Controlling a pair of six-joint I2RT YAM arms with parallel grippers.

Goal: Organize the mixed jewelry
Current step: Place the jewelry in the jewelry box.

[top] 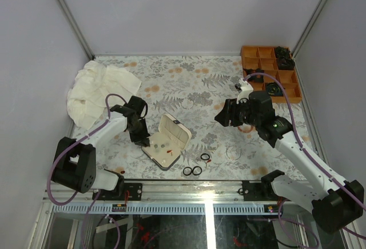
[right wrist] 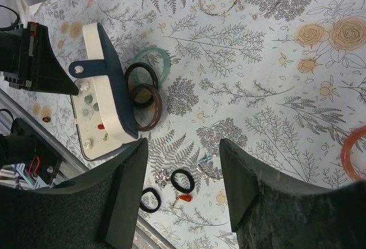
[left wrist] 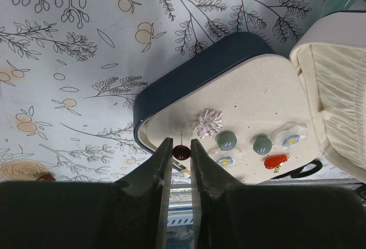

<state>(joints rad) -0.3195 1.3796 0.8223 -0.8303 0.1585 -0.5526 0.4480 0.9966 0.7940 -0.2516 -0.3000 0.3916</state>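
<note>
The hinged case [top: 174,130] lies open near the table's front; its cream tray [left wrist: 257,89] holds a silver snowflake piece [left wrist: 209,123], two green beads [left wrist: 226,140], blue flowers and a red drop [left wrist: 275,161]. My left gripper [left wrist: 180,142] hangs over the tray's left corner, shut on a small dark red bead [left wrist: 181,152]. Loose jewelry lies right of the case: black rings [right wrist: 183,180] [top: 192,171], a red drop [right wrist: 184,198], a silver snowflake piece [right wrist: 162,176] and a clear hoop [right wrist: 211,169]. Well above them my right gripper [right wrist: 183,146] [top: 229,115] stands open and empty.
Dark, brown and green bangles [right wrist: 150,109] sit behind the case's lid [right wrist: 103,72]. Silver hoops [right wrist: 220,0] and an orange bangle [right wrist: 351,155] lie farther off. An orange divided organizer [top: 269,72] stands at the back right, a white cloth [top: 100,92] at the back left.
</note>
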